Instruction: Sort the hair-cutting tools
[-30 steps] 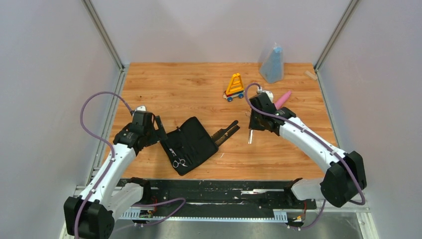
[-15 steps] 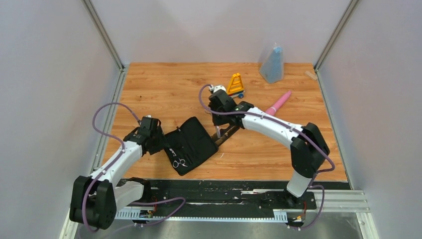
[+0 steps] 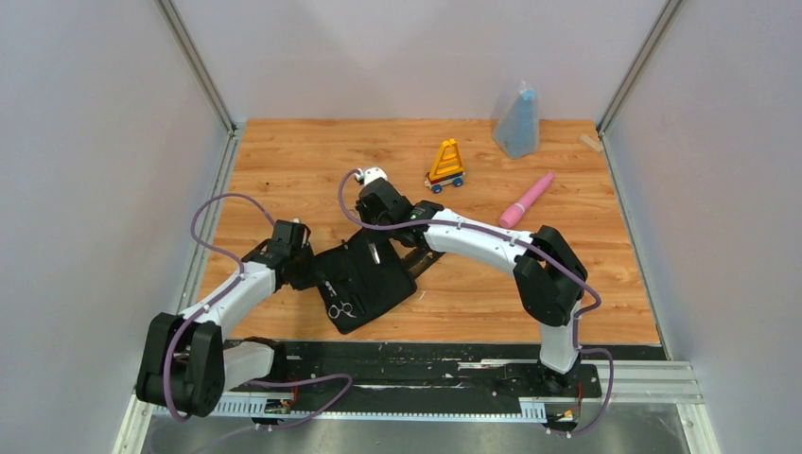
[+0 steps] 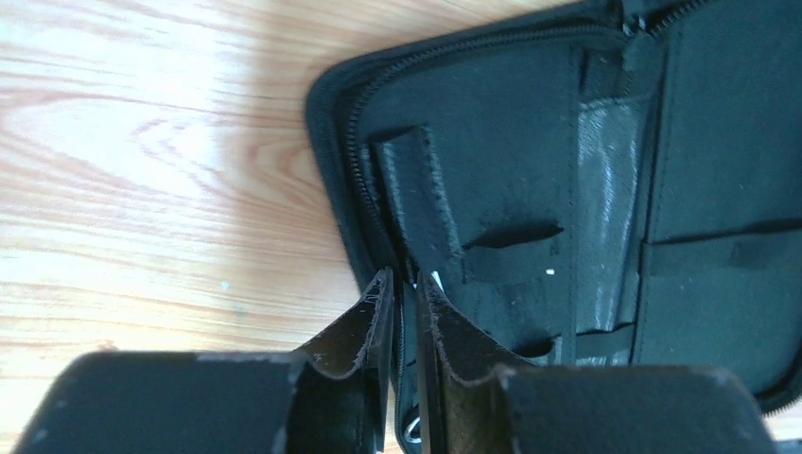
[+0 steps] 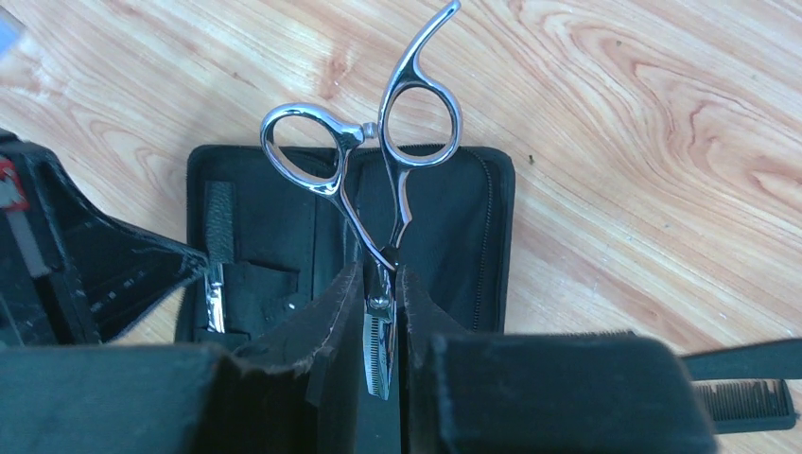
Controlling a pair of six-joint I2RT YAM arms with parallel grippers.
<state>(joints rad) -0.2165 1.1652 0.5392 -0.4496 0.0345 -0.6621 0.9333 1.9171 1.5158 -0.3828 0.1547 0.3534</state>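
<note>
An open black case (image 3: 364, 279) lies on the wooden table, with one pair of silver scissors (image 3: 340, 309) tucked in its near end. My left gripper (image 3: 309, 271) is shut on the case's left zipper edge (image 4: 378, 236), the rim pinched between its fingers (image 4: 402, 279). My right gripper (image 3: 375, 238) hangs over the case, shut on the blades of a second pair of silver scissors (image 5: 383, 170); their handles point away over the case (image 5: 454, 218). Two black combs (image 3: 427, 255) lie just right of the case, partly under the right arm, and the right wrist view shows both combs (image 5: 747, 402).
A yellow-orange wheeled toy (image 3: 446, 165) stands behind the right arm. A pink wand (image 3: 527, 200) lies at mid right. A blue bag (image 3: 518, 123) and a small wooden block (image 3: 591, 143) sit at the back right.
My right arm swung left with the scissors, from the table's right half to above the case. My left gripper moved down to the case's left edge and closed on it.
</note>
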